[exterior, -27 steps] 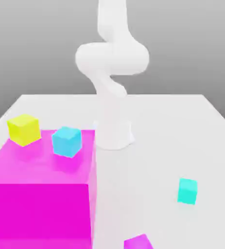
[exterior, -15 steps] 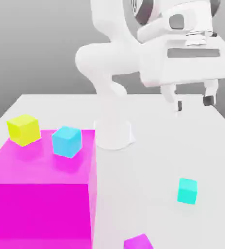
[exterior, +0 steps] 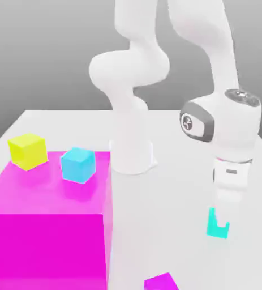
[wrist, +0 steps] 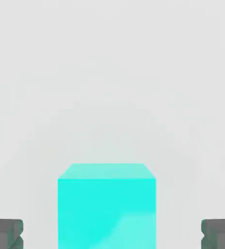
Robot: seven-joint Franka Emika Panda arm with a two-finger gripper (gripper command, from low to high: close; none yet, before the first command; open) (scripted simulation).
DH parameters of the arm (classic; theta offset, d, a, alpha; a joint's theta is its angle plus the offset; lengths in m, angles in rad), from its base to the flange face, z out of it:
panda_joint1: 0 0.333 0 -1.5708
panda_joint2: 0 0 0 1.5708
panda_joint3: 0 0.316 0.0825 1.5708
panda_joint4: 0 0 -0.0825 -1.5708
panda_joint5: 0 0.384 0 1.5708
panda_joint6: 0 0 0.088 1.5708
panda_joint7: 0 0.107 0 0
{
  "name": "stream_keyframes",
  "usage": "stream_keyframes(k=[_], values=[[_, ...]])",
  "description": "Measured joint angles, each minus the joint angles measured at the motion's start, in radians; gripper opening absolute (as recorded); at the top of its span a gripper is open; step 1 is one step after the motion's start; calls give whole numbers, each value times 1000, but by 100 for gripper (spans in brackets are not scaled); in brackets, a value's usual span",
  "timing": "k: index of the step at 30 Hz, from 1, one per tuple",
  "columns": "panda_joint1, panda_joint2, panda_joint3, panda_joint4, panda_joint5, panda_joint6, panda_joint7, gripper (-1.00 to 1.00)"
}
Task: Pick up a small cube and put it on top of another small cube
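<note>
Moved: arm has swung down from high over the far right of the table to the near right; gripper (exterior: 218, 218) now sits low over the cube (exterior: 217, 228), where half a second ago it hung well above the table.
Unmoved: every block lies where it did before.
Gripper: points down, jaws wide, holding nothing; the hand view shows a dark fingertip (wrist: 5, 233) on each side of the cube (wrist: 107, 206), both apart from it.
Cube: turquoise, on the table (exterior: 178, 141) at the exterior view's near right, partly hidden by the fingers.
Surface: flat white table, bare around the cube.
Room: plain grey backdrop.
Magenta block (exterior: 48, 226): large, near left; carries a yellow cube (exterior: 28, 150) and a sky-blue cube (exterior: 77, 164), apart from each other.
Small magenta block (exterior: 161, 281): near edge, cut off.
</note>
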State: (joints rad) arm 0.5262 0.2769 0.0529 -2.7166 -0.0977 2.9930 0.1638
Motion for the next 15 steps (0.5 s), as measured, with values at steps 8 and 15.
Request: stream_keyframes(k=[8, 15], values=[[9, 29, -10, 5, -8, 22, 6, -100], [-34, -199, 24, -27, 68, -171, -76, -100]])
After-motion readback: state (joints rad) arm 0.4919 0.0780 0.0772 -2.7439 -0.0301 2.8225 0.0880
